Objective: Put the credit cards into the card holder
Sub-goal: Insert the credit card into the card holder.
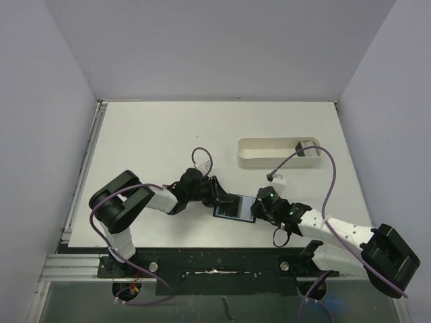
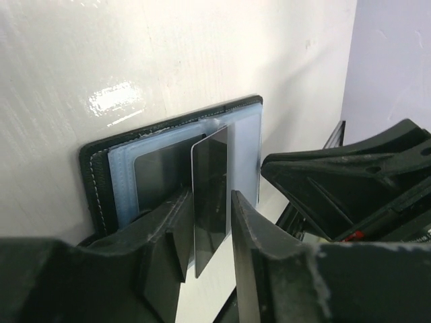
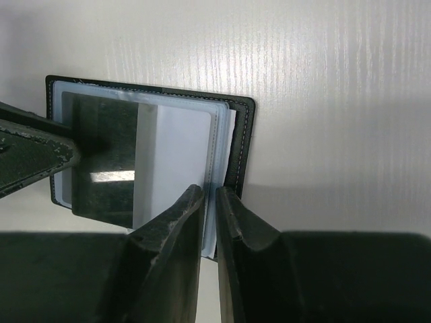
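Note:
The card holder (image 1: 236, 207) lies open on the white table between my two grippers, bluish pockets up. In the left wrist view a dark grey credit card (image 2: 210, 168) stands on edge, its far end inside a pocket of the card holder (image 2: 94, 168). My left gripper (image 2: 210, 198) is open around this card, with a gap showing between the card and the right-hand finger. My right gripper (image 3: 210, 195) is shut on the near edge of the holder's clear pocket leaves (image 3: 222, 155), next to the black cover (image 3: 244, 134). The card (image 3: 104, 158) shows there too.
A long white oval tray (image 1: 269, 153) stands behind the holder at the right, with a small dark and grey object (image 1: 306, 148) at its right end. A small white connector (image 1: 277, 178) on a purple cable is mounted on my right gripper. Pale walls enclose the table.

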You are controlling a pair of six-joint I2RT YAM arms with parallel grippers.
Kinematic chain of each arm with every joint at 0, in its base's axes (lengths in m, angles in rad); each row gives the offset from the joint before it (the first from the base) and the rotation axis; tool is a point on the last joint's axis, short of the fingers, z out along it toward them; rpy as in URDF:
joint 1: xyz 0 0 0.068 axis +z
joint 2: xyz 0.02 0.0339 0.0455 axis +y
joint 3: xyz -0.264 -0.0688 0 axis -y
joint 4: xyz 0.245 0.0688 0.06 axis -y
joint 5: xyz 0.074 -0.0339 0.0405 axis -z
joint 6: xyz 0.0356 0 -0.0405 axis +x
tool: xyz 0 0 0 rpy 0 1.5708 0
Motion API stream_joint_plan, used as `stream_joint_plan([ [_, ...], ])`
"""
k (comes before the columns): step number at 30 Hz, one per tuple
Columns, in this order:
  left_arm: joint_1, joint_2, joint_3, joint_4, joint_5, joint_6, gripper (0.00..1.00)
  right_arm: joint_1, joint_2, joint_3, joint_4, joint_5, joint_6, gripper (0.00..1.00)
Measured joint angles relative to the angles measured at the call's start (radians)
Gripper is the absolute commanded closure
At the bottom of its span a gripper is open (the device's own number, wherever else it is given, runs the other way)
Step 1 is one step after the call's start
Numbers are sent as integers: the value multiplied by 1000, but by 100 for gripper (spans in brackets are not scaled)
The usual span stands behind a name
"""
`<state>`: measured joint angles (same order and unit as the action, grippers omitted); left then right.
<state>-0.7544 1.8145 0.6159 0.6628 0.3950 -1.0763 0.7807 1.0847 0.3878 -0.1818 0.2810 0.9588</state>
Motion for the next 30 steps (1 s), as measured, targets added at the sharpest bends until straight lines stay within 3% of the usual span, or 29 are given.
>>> stream_joint_plan([
  [6, -11, -49, 21, -108, -71, 34, 64, 0, -16, -12, 0, 0, 18, 85],
  [14, -45, -61, 69, -204, -139, 68, 68, 0, -15, -27, 6, 0, 22, 86],
  [30, -90, -39, 87, -198, -163, 49, 75, 2, -15, -50, 53, -1, 37, 87],
])
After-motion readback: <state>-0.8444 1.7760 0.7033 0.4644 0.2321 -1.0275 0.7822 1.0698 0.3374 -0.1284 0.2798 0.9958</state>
